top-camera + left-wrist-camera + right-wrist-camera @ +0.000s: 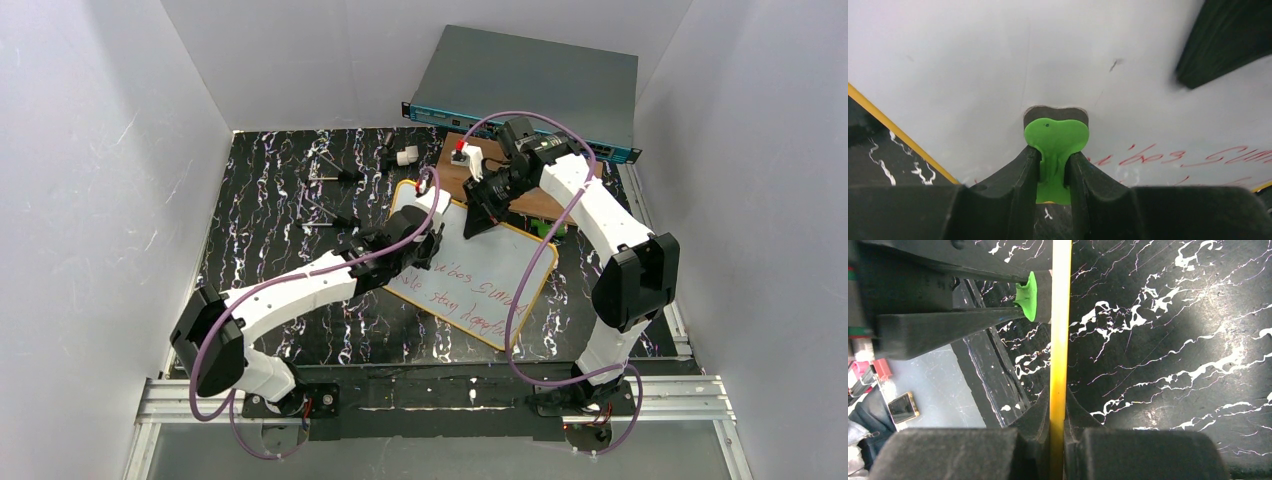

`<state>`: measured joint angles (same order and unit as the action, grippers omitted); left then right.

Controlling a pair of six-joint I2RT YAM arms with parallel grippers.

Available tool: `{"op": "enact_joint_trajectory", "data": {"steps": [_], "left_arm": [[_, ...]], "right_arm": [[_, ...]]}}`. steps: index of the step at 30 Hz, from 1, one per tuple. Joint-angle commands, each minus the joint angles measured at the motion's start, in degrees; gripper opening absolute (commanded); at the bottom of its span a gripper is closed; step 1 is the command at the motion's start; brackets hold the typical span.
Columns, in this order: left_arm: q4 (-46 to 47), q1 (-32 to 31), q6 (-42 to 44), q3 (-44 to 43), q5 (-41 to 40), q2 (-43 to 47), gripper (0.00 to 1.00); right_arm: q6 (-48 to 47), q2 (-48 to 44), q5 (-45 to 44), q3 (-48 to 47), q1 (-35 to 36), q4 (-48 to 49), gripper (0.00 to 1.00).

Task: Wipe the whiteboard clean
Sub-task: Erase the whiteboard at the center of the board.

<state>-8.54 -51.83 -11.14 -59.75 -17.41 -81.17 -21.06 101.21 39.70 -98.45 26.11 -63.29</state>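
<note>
At the bottom of the overhead frame, both arms rose from their bases and reached in toward the middle. There the whiteboard [505, 262] sat on the black marbled table [270, 220], turned diagonally, with its yellow frame visible along the edges. Red writing [470, 292] covered its lower part, while the upper part was blank.

My left gripper [432, 246] sat at the board's left edge, clamped on a green eraser [1056, 136]. In the left wrist view, the eraser's dark pad was pressed against the white surface at the centre of the frame, just above the red words at the lower right.

My right gripper [481, 214] was at the board's upper edge. Its fingers were pinched shut on the yellow frame [1060, 315], which ran edge-on up the middle of the right wrist view. The board was tipped up.

Farther back, in the upper middle of the overhead frame, a brown wooden board [452, 162] was partly hidden behind the right arm. A grey box [530, 85] stood against the back wall.
</note>
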Motion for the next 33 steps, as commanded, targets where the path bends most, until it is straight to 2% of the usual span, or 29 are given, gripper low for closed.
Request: {"op": "enact_joint_trajectory", "data": {"steps": [1,8,13,17,26,33], "left_arm": [[5.56,0.67,1.54,-4.09,-2.29,2.27,0.0],[4.74,0.7,0.76,-1.24,0.64,4.13,0.0],[6.16,0.69,-1.67,5.14,5.59,6.34,0.0],[8.12,1.23,-2.36,12.38,3.42,9.03,0.0],[13.23,11.59,-5.63,22.79,2.37,12.3,0.0],[15.35,16.23,-3.92,21.84,6.9,12.02,0.0]], "right_arm": [[-4.75,-0.84,0.55,0.65,2.1,-2.23,0.01],[-4.72,-0.76,0.45,0.64,2.0,-2.23,0.01],[-4.72,-0.66,0.2,0.55,2.03,-2.25,0.01],[-4.72,-0.66,0.24,0.49,2.02,-2.36,0.01],[-4.72,-0.72,0.27,0.39,2.02,-2.41,0.01],[-4.72,-0.75,0.08,0.45,2.03,-2.33,0.01]]}}
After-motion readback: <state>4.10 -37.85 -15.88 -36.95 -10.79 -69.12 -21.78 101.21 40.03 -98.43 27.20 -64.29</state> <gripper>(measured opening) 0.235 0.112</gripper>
